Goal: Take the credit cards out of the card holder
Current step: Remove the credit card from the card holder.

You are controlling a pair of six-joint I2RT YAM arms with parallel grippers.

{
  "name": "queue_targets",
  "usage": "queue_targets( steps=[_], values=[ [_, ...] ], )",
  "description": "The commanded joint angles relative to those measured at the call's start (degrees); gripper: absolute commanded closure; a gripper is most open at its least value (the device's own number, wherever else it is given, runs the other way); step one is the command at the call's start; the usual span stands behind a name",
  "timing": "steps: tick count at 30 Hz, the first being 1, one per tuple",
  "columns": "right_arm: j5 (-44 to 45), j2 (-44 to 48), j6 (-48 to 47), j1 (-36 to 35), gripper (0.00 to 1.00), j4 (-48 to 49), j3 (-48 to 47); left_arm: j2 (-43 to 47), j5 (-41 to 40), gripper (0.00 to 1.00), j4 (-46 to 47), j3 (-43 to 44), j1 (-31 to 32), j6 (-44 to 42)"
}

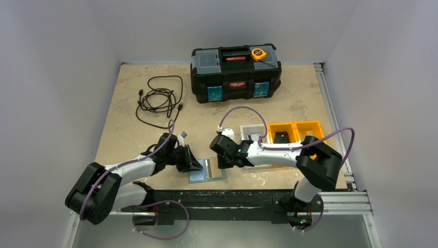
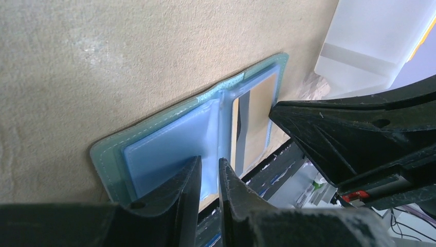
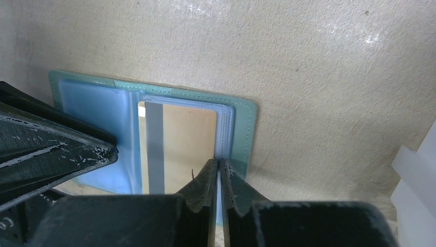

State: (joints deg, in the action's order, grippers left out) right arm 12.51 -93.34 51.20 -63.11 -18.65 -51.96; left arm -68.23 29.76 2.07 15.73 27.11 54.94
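The tan-orange card (image 3: 185, 139) sits in the right pocket of the card holder (image 3: 241, 116), which lies open and flat on the table (image 1: 299, 98) near its front edge, between both arms; judging by its grey stripe, the card's long axis runs straight away from the right gripper (image 3: 218, 175), whose jaws are pressed together at the near right corner, on card or pocket lip I cannot tell; the left gripper (image 2: 208, 177), jaws narrow, is at the holder's other half; the right arm is nearer.

The card holder (image 2: 159, 152) lies open on the bench (image 2: 103, 62), a tan credit card (image 2: 257, 123) in one pocket. The left gripper (image 2: 209, 164) jaws are slightly apart over its pale blue half.
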Motion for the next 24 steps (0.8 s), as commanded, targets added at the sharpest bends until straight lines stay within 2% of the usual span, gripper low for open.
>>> queue_targets(
  steps=[1,15,24],
  values=[
    [1.17,-1.71,-0.12,-0.17,0.99,-0.65,-0.47,-0.9,1.68,0.82,3.23,0.77,-0.31,0.04],
    [0.53,-3.87,-0.72,-2.42,1.0,-0.77,-2.52,-7.18,4.41,0.82,12.16,-0.24,-0.05,2.68],
    [0.74,-4.24,-0.46,-2.63,1.0,-0.92,-2.44,-8.97,4.87,0.88,15.76,-0.84,0.7,4.42]
  ],
)
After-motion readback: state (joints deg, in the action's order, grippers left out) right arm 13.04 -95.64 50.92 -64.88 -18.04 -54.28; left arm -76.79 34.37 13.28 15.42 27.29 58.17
